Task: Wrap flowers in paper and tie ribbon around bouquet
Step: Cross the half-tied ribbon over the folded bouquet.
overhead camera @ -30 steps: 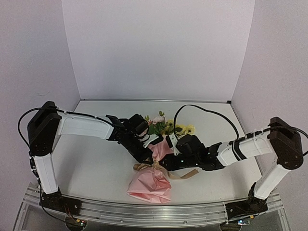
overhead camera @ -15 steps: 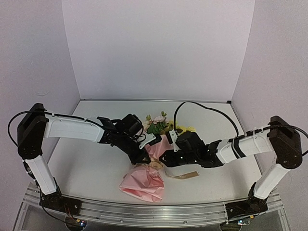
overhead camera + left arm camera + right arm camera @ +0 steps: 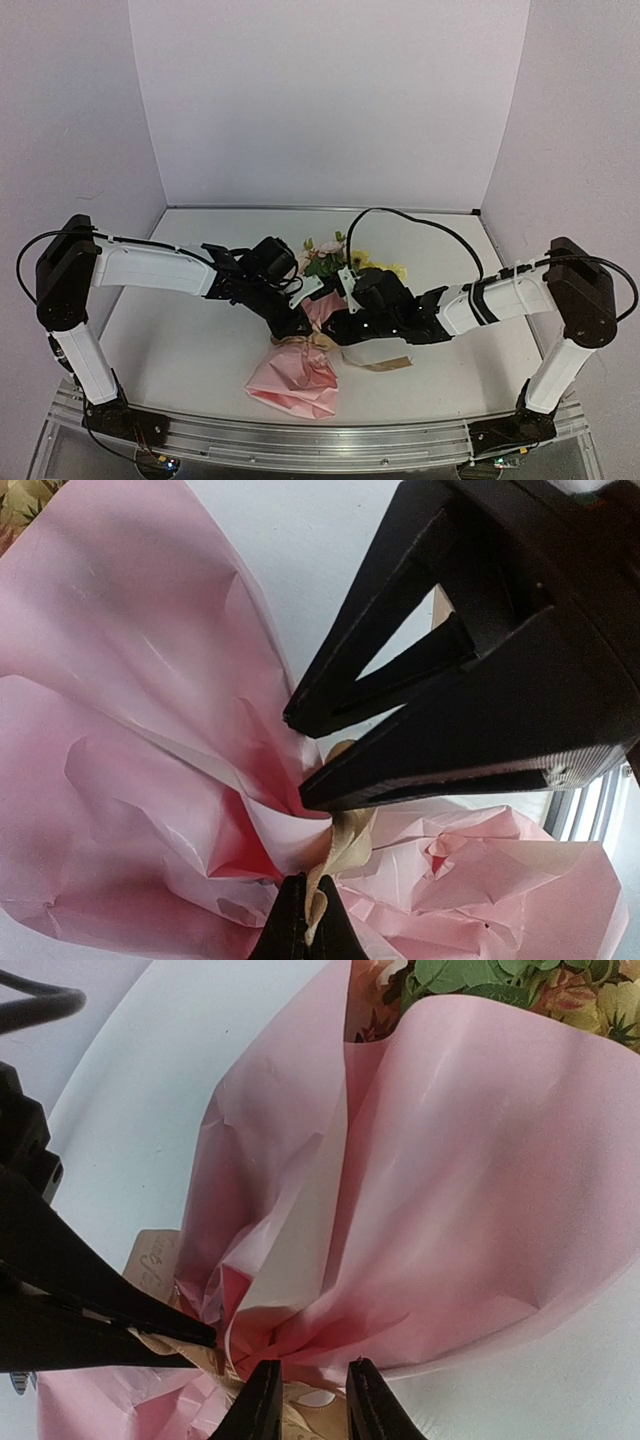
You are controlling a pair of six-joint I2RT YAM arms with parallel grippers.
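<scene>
The left gripper (image 3: 303, 920) is clenched on the narrow tan satin ribbon (image 3: 345, 845), pinching it right at the cinched waist of the thin, creased pink paper (image 3: 450, 1160), probably so the band stays taut. Opposite it, the right gripper (image 3: 315, 1405) has its jaws part-way apart astride the same strip; whether they bite on it I cannot tell. The bouquet (image 3: 318, 310) lies mid-way across the white table (image 3: 180, 340), its pale yellow and pinkish flowers (image 3: 480, 985) with green leaves pointing far and its paper skirt flaring near. Both arms meet at the waist, where the tying must happen.
</scene>
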